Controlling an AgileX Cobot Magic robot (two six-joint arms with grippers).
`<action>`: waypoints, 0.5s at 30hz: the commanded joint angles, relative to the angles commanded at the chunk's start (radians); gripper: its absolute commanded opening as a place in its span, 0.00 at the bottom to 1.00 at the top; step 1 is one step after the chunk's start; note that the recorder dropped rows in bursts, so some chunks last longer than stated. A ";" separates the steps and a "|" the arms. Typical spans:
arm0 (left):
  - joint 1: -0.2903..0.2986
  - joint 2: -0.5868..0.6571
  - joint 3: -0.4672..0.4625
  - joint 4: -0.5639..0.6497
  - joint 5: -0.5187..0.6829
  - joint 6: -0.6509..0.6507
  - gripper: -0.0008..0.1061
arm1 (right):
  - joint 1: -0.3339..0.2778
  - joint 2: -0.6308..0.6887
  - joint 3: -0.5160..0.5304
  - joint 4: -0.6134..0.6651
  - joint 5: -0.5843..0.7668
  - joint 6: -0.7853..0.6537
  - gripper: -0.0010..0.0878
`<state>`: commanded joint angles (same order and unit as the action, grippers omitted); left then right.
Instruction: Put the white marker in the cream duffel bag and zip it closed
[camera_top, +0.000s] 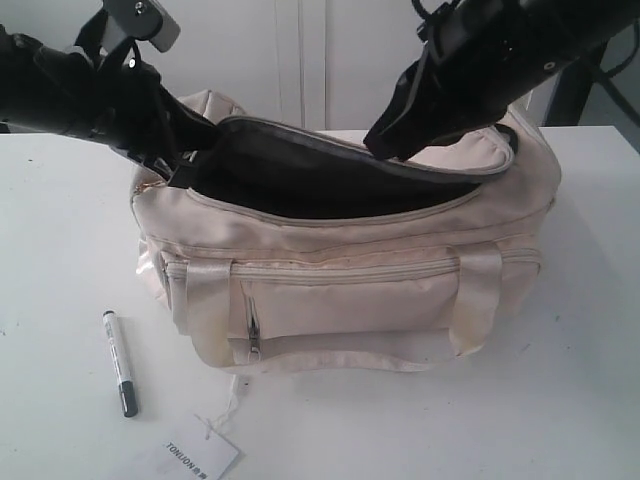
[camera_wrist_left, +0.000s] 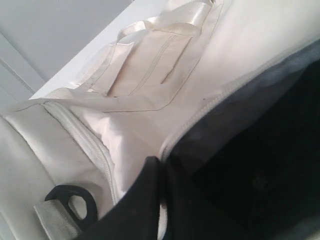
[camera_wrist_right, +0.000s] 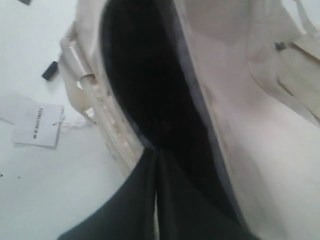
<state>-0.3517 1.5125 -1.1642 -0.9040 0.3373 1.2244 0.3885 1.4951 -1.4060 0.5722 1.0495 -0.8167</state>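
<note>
While both grippers sat up at the bag mouth, the white marker (camera_top: 119, 362) lay on the white table (camera_top: 60, 250) front-left of the cream duffel bag (camera_top: 350, 290), well apart from either gripper and near the TONLION tag (camera_top: 200, 455). Left gripper (camera_wrist_left: 161, 172): jaws together at the opening's left end. Right gripper (camera_wrist_right: 156, 162): jaws together at the raised flap's edge. Couldn't tell if the right one pinched fabric. The mouth gaped wide between them, and bare table lay around the marker.

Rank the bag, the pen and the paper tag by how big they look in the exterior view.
1. The cream duffel bag, by far the largest.
2 or 3. The white marker and paper tag: unsure. The marker is longer but much slimmer, and the picture's edge cuts off the tag.
</note>
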 joint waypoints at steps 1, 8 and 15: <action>0.000 0.000 0.000 0.000 0.003 0.000 0.01 | 0.000 0.008 0.000 0.000 0.002 0.000 0.01; 0.000 0.000 0.000 0.000 0.000 -0.003 0.01 | 0.000 0.054 0.000 0.058 0.011 -0.054 0.19; 0.000 0.000 0.000 0.000 0.000 -0.003 0.01 | 0.000 0.087 0.000 0.135 0.023 -0.130 0.30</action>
<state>-0.3517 1.5125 -1.1642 -0.9040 0.3371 1.2219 0.3885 1.5823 -1.4060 0.7067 1.0727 -0.9462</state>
